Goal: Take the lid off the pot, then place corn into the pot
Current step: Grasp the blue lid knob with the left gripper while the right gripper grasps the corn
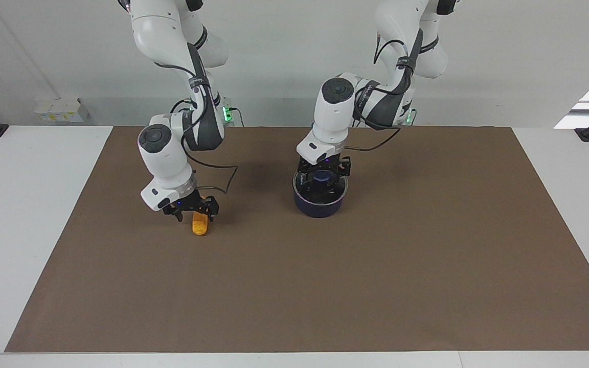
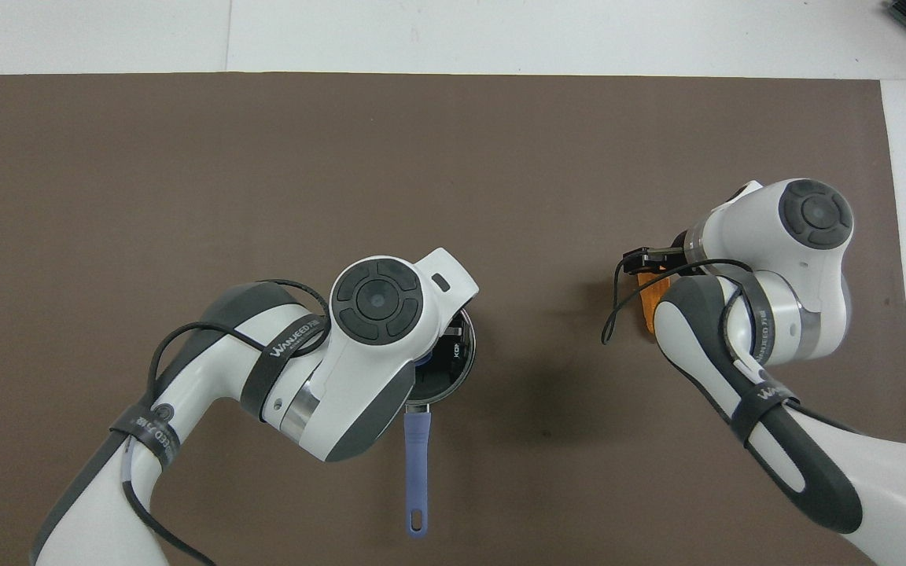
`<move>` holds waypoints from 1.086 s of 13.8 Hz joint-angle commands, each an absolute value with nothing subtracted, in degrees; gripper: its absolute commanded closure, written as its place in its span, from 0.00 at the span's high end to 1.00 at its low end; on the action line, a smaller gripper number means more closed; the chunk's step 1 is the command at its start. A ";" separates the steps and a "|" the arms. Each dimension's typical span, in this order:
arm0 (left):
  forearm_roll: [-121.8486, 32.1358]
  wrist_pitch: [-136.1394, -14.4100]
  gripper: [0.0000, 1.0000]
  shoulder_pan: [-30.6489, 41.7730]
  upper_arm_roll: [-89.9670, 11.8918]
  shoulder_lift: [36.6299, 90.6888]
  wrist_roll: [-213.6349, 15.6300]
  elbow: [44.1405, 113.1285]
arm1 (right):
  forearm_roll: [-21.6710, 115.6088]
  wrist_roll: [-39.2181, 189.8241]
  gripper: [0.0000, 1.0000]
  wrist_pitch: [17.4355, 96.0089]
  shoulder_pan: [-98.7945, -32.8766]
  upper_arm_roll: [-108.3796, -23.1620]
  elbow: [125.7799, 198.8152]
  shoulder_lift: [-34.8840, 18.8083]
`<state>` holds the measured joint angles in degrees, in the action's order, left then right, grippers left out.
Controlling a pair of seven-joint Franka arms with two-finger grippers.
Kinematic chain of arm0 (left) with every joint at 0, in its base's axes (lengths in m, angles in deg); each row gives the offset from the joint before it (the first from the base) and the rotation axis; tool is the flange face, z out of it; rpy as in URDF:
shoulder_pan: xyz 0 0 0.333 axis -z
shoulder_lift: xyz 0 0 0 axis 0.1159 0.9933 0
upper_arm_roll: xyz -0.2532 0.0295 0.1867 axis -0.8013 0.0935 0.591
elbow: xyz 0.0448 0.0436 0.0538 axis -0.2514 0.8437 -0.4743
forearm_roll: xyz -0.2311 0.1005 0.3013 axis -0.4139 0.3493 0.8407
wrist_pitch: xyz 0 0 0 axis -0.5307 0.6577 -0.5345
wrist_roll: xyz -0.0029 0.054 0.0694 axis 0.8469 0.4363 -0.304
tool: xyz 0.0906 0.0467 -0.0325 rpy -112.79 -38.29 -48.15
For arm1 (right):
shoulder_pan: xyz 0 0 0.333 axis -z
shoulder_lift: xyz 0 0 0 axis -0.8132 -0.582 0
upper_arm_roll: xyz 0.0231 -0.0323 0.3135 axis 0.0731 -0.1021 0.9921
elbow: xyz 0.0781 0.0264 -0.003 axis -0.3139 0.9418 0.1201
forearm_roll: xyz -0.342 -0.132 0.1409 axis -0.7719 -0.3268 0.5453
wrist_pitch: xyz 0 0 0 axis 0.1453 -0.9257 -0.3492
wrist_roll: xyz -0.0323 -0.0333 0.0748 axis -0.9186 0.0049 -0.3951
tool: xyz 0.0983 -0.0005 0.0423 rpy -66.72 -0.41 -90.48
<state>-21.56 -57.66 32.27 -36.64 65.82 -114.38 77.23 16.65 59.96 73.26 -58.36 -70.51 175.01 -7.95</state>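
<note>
Two views: I read contact from the facing one and the pot's handle from the overhead one.
Pot (image 1: 320,204): round, dark navy, mid-table on the brown mat (image 1: 325,286); its long straight blue handle (image 2: 417,472) points toward the robots and shows only overhead.
Lid (image 1: 321,190): clear glass disc, metal rim, sitting on the pot.
Left gripper (image 1: 323,173): down on the lid; its fingers look open around the blue knob (image 1: 321,178), as far as I can tell.
Corn (image 1: 200,223): bumpy orange-yellow cob lying on the table, toward the right arm's end.
Right gripper (image 1: 190,208): low at the corn's upper end; its fingers stand open.
</note>
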 commanded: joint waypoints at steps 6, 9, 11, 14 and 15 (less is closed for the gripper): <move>-21.39 -56.33 0.03 33.86 -36.10 63.53 -116.43 79.04 | 16.03 62.38 0.47 78.17 -58.98 -70.25 178.87 -7.37; -21.39 -55.64 0.00 33.95 -36.10 63.71 -119.06 77.72 | 16.03 62.29 0.36 78.17 -58.98 -70.25 178.87 -7.37; -21.39 -54.23 0.00 33.43 -36.10 63.53 -119.07 76.23 | 16.11 62.29 0.35 78.17 -58.98 -70.25 178.87 -7.37; -19.12 -50.98 0.00 32.55 -35.40 63.53 -118.80 72.63 | 16.12 62.12 0.15 77.82 -58.98 -70.25 178.26 -6.94; -17.71 -50.02 0.00 32.02 -35.31 63.53 -118.46 71.66 | 16.20 62.03 0.12 77.55 -58.98 -70.25 177.90 -6.59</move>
